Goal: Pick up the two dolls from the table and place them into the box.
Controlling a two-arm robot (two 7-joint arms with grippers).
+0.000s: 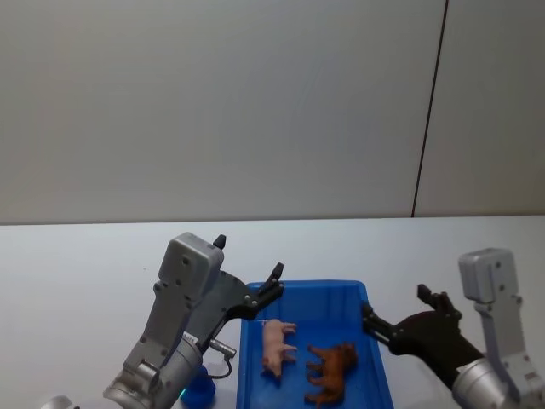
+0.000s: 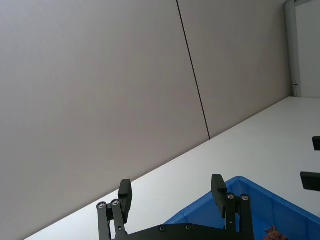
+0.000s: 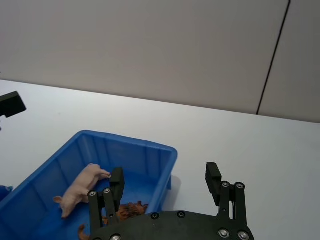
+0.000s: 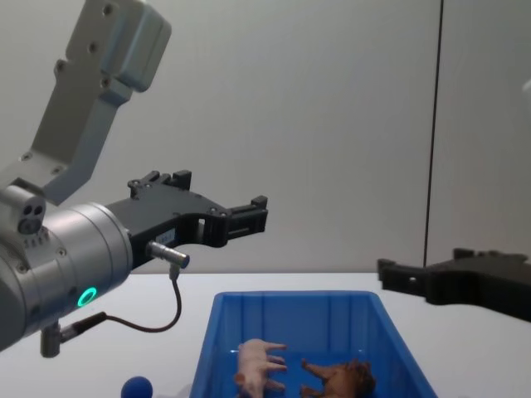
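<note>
Pink pig [image 1: 277, 343], brown animal [image 1: 332, 372] inside blue box [image 1: 319, 300]; left jaws, right jaws open, empty, flanking box.

The box [image 1: 306, 285] is bright blue, its inner walls striped by vertical ribs in lighter and darker blue. Of the dolls in it, the pig [image 1: 275, 345] on the left is pale pink and the shaggy animal [image 1: 334, 371] on the right is reddish brown. The table [image 1: 85, 256] is plain white. The wall [image 1: 213, 102] beyond is pale grey, with one dark vertical seam [image 1: 430, 106] at the right. The left gripper [image 2: 171, 185] and right gripper [image 3: 165, 173] are black. The left arm [image 4: 91, 91] and right arm [image 1: 490, 285] are light grey, and a teal ring [image 4: 86, 296] glows on the left one. The ball [image 4: 137, 387] at near left is deep blue
</note>
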